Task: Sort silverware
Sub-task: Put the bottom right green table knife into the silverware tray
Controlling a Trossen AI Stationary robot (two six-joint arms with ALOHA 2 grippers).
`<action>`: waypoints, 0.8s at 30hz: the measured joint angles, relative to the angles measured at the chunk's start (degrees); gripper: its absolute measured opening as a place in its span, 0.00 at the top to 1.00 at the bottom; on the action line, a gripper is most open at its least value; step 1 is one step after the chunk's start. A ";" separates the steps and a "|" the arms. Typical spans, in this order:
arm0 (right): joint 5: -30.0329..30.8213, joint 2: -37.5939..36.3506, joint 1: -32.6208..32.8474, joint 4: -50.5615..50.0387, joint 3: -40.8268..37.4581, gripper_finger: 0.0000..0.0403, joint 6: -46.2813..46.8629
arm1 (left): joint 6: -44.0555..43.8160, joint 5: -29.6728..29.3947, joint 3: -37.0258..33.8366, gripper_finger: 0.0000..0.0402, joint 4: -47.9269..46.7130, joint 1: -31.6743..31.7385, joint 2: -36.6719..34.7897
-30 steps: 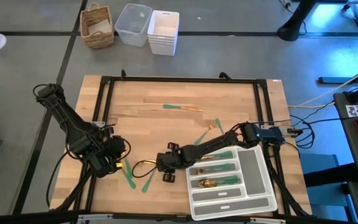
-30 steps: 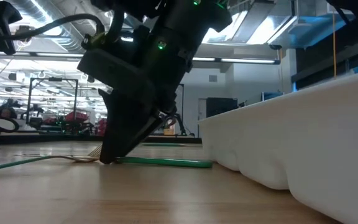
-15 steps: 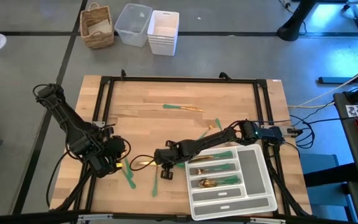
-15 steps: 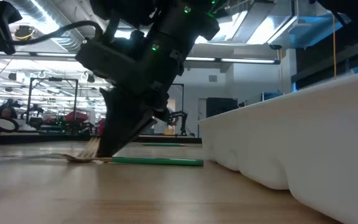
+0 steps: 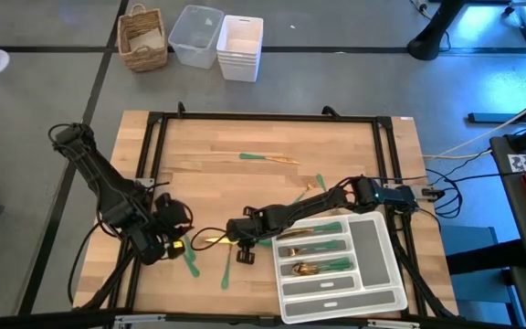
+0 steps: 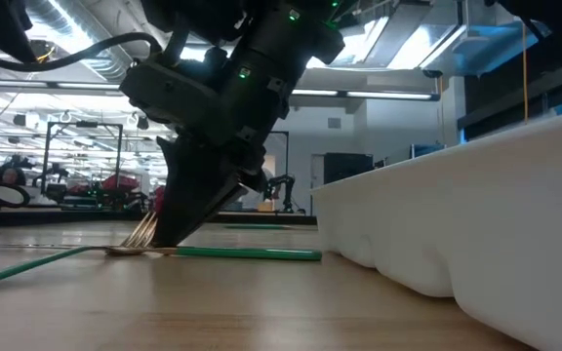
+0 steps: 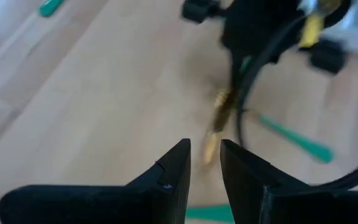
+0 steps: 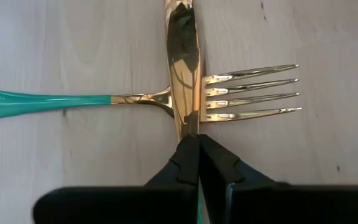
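A gold-bladed knife (image 8: 182, 62) lies across a fork (image 8: 247, 93) with a green handle, near the table's middle front. My right gripper (image 8: 197, 146) is shut on the knife, left of the white tray (image 5: 386, 274), and in the low view it (image 6: 164, 244) points steeply down at the table. The fork's tines (image 6: 140, 232) rise a little off the wood. My left gripper (image 7: 205, 155) hovers at the front left (image 5: 176, 239), open by a narrow gap with nothing between its fingers. More silverware lies loose on the table (image 5: 268, 159) and in the tray (image 5: 322, 267). My right gripper pinches the knife at the base of its blade (image 8: 189, 129), between the two fingers. The fingers come steeply from above and in line with the knife, the blade reaching away from them over the fork's neck. The knife's green handle (image 6: 252, 253) lies on the table.
Loose green-handled pieces lie by the left gripper (image 5: 190, 260) and right of centre (image 5: 304, 194). The tray's white wall (image 6: 476, 214) stands close on the right. A black frame (image 5: 263, 117) rims the table. Beyond the far edge stand a basket (image 5: 144, 37) and bins (image 5: 240, 46).
My right gripper has shut on the knife. The fork beneath has turned a little, its handle swinging toward the near edge and its tines lifting. My left gripper's wrist has rolled and tipped somewhat.
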 joint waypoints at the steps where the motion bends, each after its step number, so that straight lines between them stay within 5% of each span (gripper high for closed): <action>1: -0.06 0.04 -0.02 -0.53 0.58 0.98 0.00 | 0.40 -0.22 0.02 0.80 1.42 0.02 0.40; 13: 1.02 0.74 0.20 -10.01 9.58 0.99 -2.51 | 5.32 -0.24 0.00 0.80 4.11 0.04 8.23; 24: 2.82 0.61 0.18 -11.81 10.33 0.99 -2.54 | 5.32 -0.18 0.00 0.80 9.99 0.11 12.50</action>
